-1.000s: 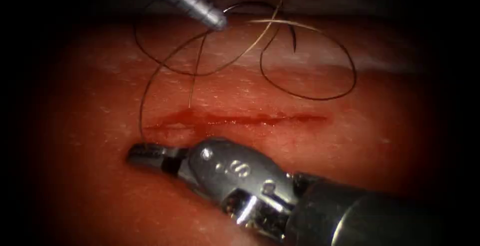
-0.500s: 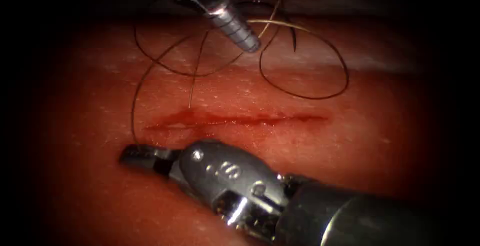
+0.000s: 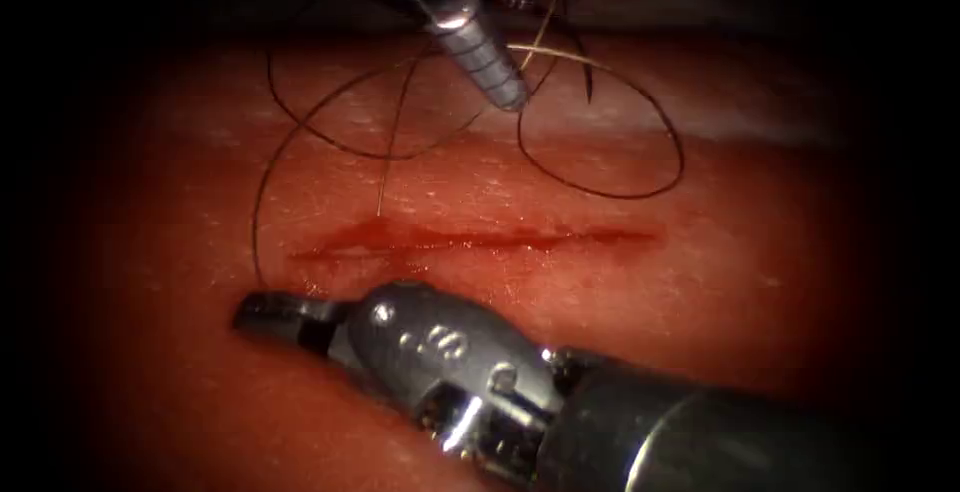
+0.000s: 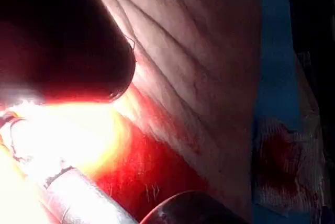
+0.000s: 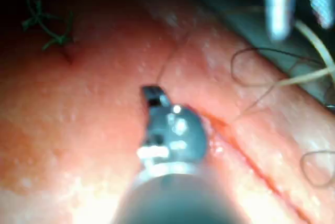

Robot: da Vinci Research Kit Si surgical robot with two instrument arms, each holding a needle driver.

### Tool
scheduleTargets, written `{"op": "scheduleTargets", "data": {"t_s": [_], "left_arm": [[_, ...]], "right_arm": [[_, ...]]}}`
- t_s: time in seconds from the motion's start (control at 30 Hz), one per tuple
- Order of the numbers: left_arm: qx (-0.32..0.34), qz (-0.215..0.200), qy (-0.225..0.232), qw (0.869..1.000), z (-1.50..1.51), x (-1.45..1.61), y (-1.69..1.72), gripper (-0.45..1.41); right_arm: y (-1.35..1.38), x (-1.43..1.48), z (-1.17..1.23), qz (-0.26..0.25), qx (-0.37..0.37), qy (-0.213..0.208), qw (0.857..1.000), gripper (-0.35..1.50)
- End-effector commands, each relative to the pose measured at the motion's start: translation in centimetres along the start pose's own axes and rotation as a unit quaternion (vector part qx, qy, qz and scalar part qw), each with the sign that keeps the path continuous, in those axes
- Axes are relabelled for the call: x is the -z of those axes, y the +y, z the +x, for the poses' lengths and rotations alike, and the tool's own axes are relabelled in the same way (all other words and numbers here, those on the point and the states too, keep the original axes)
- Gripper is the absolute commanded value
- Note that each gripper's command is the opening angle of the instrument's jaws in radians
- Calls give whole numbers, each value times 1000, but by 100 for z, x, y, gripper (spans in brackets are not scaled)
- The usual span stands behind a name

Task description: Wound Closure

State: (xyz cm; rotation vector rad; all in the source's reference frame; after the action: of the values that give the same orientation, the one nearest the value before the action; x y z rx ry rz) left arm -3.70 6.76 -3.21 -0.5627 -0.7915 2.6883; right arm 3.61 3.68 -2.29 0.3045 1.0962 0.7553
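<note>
Endoscope: right hand (image 3: 275,314) nearest, low on tissue (image 3: 700,282) just near of the cut's (image 3: 480,240) left end, jaws closed on the thread (image 3: 255,222). Thread loops (image 3: 610,187) lie far of the cut. Left hand (image 3: 500,42) farthest, jaws parted, holding nothing. Can't make out the needle.

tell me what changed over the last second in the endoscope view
The right tool, shut on the thread, slid left along the near side of the cut, drawing the thread's left strand wider. The left tool moved right and down over the loops, and its jaws stayed open. The loop at right shrank a little. The cut and the tissue stayed as they were.
</note>
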Motion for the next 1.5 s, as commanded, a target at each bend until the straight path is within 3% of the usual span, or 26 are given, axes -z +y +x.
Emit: {"op": "scheduleTargets", "data": {"t_s": [0.03, 0.23, 0.37, 0.53, 0.93, 1.0, 1.03, 1.27, 1.5], "left_arm": [[-1, 2, 0, 1000, 8, -5, -7, 56], [-3, 4, -35, 999, 22, -11, -7, 59], [-10, 8, -80, 997, 30, -20, -4, 60], [-18, 10, -100, 995, 29, -23, -2, 60], [-14, 8, -103, 995, 39, -23, 0, 57], [-14, 3, -103, 995, 41, -21, 5, 21], [-13, -17, -100, 995, 41, -21, 5, -35], [-21, -32, -99, 994, 31, -11, 14, -35], [-29, -20, -51, 998, 25, 45, 1, -35]], "right_arm": [[0, -10, -1, 1, 1, 1, 1000, -35], [-1, -13, -2, 1, 3, -5, 1000, -35], [-3, -20, -1, -7, 15, -42, 999, -35], [-4, -24, -1, -11, 21, -70, 997, -35], [-8, -31, -6, -17, 25, -87, 996, -35], [-8, -31, -7, -17, 25, -87, 996, -35], [-8, -31, -7, -17, 25, -87, 996, -35], [-5, -27, -6, -16, 25, -85, 996, -35], [2, -4, 9, -24, 22, -59, 998, -35]]}}
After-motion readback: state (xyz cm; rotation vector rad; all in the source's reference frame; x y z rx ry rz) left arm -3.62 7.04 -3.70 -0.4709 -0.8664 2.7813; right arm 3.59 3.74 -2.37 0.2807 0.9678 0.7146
